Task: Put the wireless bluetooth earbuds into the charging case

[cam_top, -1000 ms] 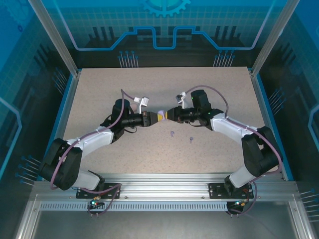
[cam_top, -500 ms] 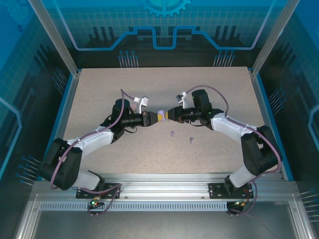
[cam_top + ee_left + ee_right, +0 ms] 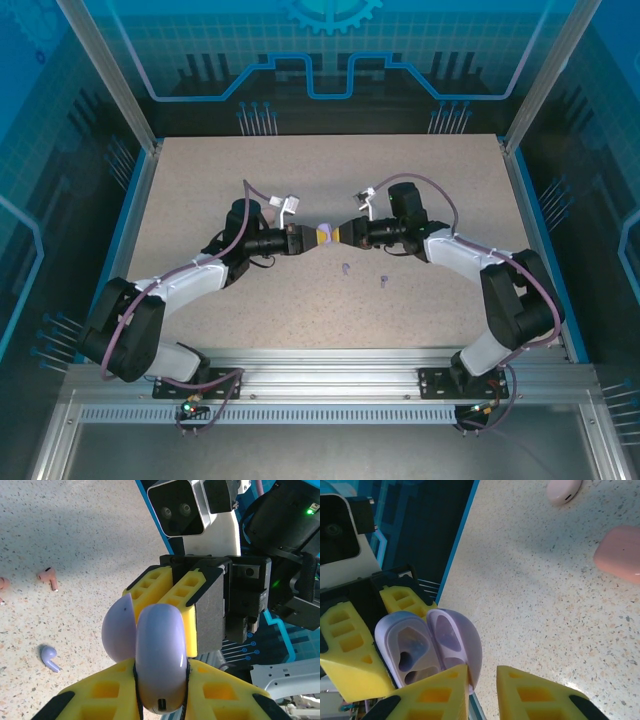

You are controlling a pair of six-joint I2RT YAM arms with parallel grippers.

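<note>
From above, the speckled table (image 3: 200,200) sits inside blue-lit walls, with wide bare surface toward every edge. Both arms bend inward to mid-frame, where the left gripper (image 3: 308,237) and right gripper (image 3: 342,235) meet at a lilac charging case (image 3: 325,236). Two earbuds (image 3: 345,268) lie just below it.

The left wrist view shows the left fingers clamped on the case body, lid (image 3: 117,630) swung open. A pink earbud (image 3: 47,577) and a purple earbud (image 3: 49,657) lie at the left.

In the right wrist view, the case sockets gape at lower left. The right fingers stand slightly parted, one against the lid. Two pink cases (image 3: 620,552) rest at upper right.
</note>
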